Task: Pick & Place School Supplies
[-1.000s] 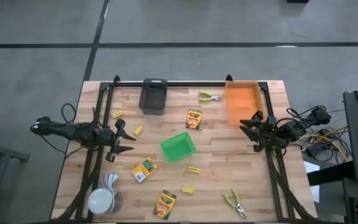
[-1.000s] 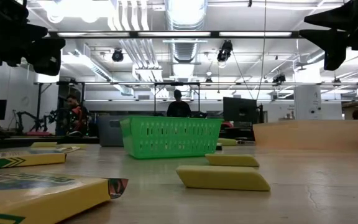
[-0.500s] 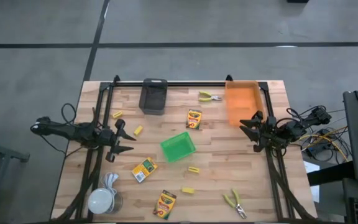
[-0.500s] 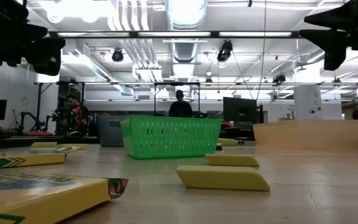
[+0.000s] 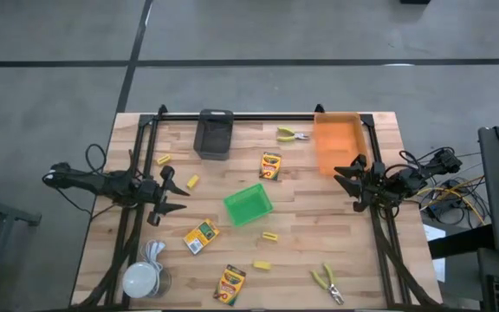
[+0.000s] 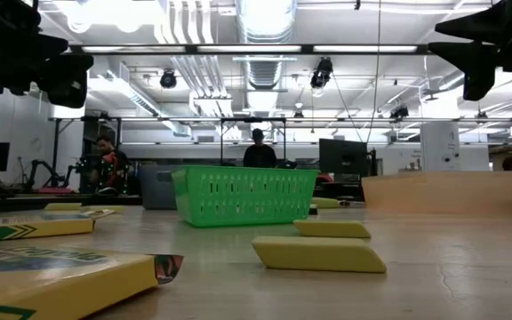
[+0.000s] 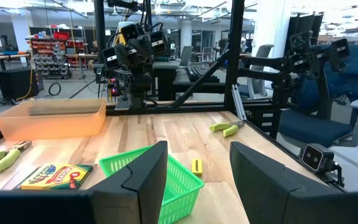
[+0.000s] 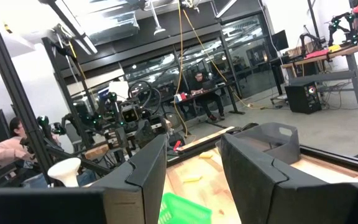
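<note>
Both claws hang released above a counter (image 5: 336,227) strewn with school supplies

The left claw (image 5: 173,192) and right claw (image 5: 346,177), fingers apart, grasp nothing; 3 crayon boxes (image 5: 270,165), 4 small yellow blocks (image 5: 269,236) and 2 pliers (image 5: 327,282) lie scattered around the green bin (image 5: 248,204), while low-level views cut off the nearest box and hide the pliers

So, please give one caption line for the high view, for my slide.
Both arms wait at the table edges, left gripper and right gripper open and empty, around a green bin and scattered school supplies.
</note>
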{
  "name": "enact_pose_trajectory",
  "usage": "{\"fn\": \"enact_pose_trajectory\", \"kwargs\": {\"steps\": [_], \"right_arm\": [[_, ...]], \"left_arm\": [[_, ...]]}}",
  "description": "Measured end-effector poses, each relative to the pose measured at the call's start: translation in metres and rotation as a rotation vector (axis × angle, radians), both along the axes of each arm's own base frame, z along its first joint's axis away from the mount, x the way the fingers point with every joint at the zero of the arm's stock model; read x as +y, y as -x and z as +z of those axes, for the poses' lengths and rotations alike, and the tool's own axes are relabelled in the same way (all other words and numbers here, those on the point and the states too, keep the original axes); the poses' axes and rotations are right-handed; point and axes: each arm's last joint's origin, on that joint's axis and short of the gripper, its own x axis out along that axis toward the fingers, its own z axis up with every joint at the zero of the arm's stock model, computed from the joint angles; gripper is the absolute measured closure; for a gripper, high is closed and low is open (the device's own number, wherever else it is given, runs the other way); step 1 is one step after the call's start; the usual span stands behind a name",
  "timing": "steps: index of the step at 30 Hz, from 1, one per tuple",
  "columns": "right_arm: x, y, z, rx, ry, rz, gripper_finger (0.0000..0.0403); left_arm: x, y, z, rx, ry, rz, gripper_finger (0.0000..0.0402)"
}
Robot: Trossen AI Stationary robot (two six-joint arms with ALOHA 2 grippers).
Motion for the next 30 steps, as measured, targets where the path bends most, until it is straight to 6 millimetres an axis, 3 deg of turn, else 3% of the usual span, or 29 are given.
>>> {"fn": "enact_pose_trajectory", "kwargs": {"steps": [20,30], "right_arm": [[0.000,0.000,0.000,0.000,0.000,0.000,0.0255],[0.000,0.000,0.000,0.000,0.000,0.000,0.0255]], "left_arm": [[0.001,0.001,0.003,0.075,0.109,0.020,0.0220],[0.008,0.018,0.064,0.201,0.199,0.138,0.0220]]}}
